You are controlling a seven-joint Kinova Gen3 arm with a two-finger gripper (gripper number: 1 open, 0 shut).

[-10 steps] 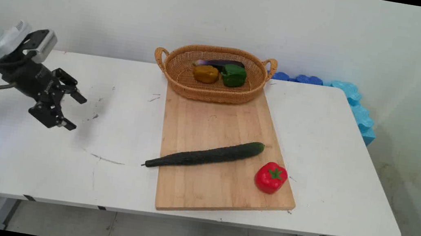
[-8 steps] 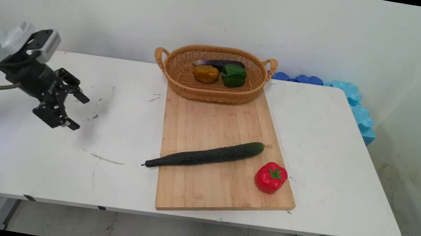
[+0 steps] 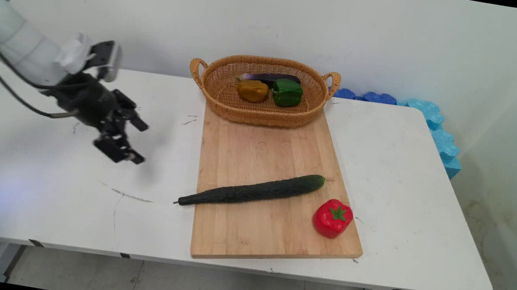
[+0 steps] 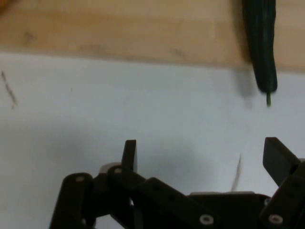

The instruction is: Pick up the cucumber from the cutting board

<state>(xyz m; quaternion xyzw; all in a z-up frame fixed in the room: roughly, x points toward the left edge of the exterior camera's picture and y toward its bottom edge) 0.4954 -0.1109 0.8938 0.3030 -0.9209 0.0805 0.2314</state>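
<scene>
- The gripper hangs over bare white table, fingers spread apart, holding nothing, left of the cutting board.
- The cucumber lies diagonally on the board, its stem end overhanging the left edge toward the gripper.

On the table, a basket sits behind the board bearing cucumber and tomato.

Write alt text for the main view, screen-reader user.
Open black gripper hovers over a white table, left of a wooden cutting board holding a cucumber and red pepper. A wicker basket behind holds more vegetables.
</scene>
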